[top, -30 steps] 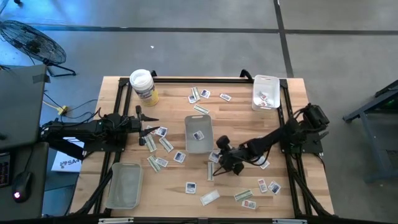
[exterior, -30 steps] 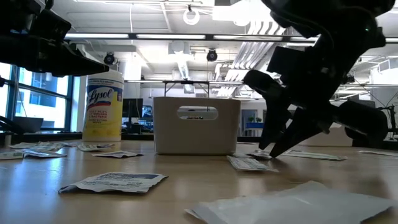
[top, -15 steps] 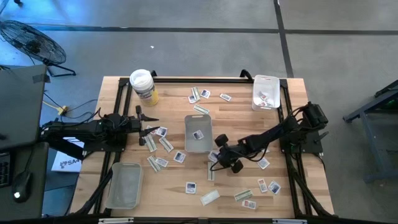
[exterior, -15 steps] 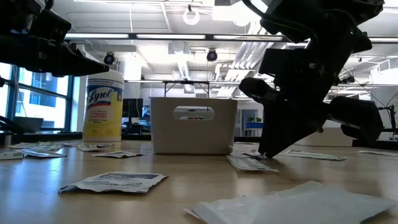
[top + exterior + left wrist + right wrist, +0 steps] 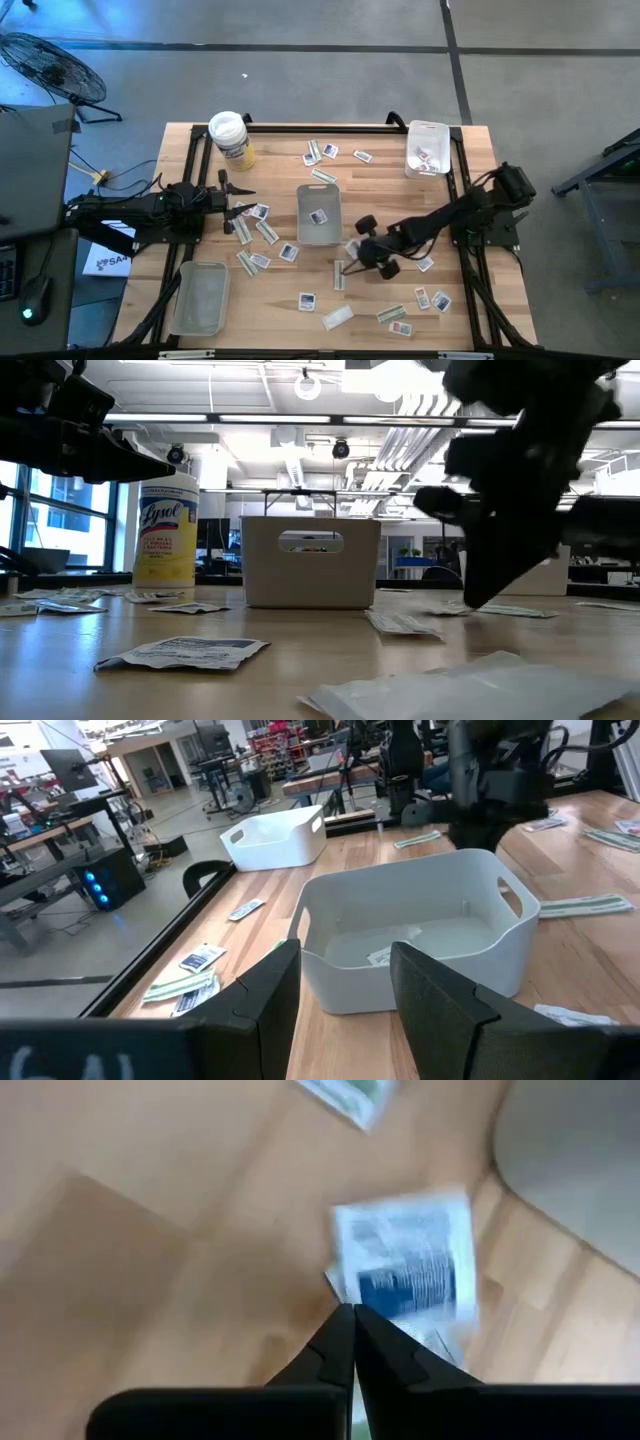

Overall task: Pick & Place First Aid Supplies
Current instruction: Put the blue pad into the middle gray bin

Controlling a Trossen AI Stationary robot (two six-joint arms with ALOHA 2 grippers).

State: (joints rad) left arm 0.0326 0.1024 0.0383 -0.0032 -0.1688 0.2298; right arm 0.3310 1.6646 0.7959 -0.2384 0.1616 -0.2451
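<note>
Right wrist view: right gripper (image 5: 352, 1318) fingertips pressed together on the edge of a white packet (image 5: 410, 1265) with blue print, over the table (image 5: 150, 1260).
High view: right gripper (image 5: 352, 262) sits just beside the center tray (image 5: 318, 214).
Left gripper (image 5: 247, 208): spread apart, holding nothing, near scattered packets (image 5: 262, 232).

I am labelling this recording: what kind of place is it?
Probably a robotics lab or workshop: a wooden table on a bare concrete floor, exposed ceiling ducts, and other workbenches beyond.
</note>
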